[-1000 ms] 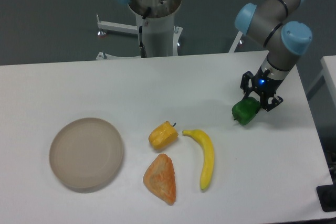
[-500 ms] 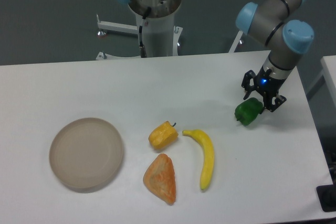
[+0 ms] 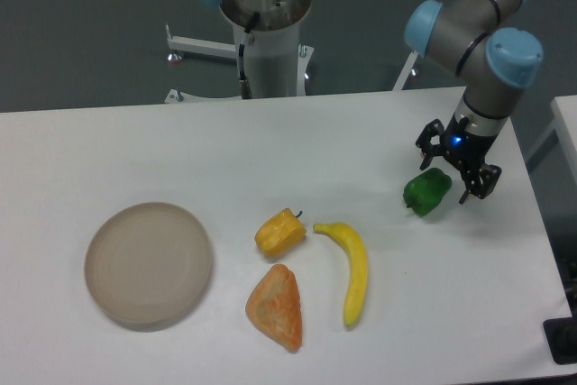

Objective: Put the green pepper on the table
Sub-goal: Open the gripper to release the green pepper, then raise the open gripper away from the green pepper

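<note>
One glossy, lumpy green toy pepper point(image 3: 425, 192) is sitting on the smooth white matte tabletop point(image 3: 270, 151), near its right end.

The black two-finger tool point(image 3: 458, 167) is hanging just beside and above it, jaws spread and holding nothing. Also lying there singly: one round beige plate point(image 3: 149, 264), one yellow-orange pepper point(image 3: 279, 233), one smooth yellow banana point(image 3: 351, 259), one orange wedge-shaped piece point(image 3: 277, 307). No writing is showing.
</note>
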{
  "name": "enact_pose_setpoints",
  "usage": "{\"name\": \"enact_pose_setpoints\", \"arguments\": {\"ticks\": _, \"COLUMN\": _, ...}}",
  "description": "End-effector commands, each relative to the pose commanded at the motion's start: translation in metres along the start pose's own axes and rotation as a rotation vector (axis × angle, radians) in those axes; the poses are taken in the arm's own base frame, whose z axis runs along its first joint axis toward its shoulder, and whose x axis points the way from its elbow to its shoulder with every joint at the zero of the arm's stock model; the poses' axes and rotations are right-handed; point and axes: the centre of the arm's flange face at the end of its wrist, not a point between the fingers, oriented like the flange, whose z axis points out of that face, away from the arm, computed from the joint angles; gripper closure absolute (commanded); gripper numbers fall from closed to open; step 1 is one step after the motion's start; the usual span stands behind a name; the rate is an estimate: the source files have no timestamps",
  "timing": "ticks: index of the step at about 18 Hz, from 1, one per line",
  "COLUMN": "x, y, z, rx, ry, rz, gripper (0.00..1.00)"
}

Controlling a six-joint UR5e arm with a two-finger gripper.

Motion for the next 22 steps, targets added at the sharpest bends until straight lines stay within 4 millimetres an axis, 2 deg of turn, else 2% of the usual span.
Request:
{"name": "enact_pose_setpoints", "arguments": {"ticks": 3, "x": -0.009, "y": -0.023, "z": -0.012, "rx": -0.015, "ry": -0.035, "rz": 0.032, "gripper": 0.00}}
{"name": "enact_pose_setpoints", "arguments": {"ticks": 7, "x": -0.015, "y": -0.060, "z": -0.015, "rx": -0.087, "ry": -0.063, "rz": 0.099, "gripper": 0.00}}
{"name": "enact_pose_setpoints", "arguments": {"ticks": 11, "x": -0.028, "y": -0.072, "z": -0.013, "rx": -0.095, "ry": -0.082, "rz": 0.102, "gripper": 0.00}}
{"name": "enact_pose_setpoints", "arguments": {"ticks": 15, "x": -0.035, "y": -0.099, "z": -0.002, "rx": -0.145, "ry": -0.097, "rz": 0.143, "gripper": 0.00}}
{"name": "enact_pose_setpoints", "arguments": {"ticks": 22, "x": -0.041, "y": -0.108, "z": 0.001, "rx": -0.160, "ry": -0.120, "rz": 0.154, "gripper": 0.00}}
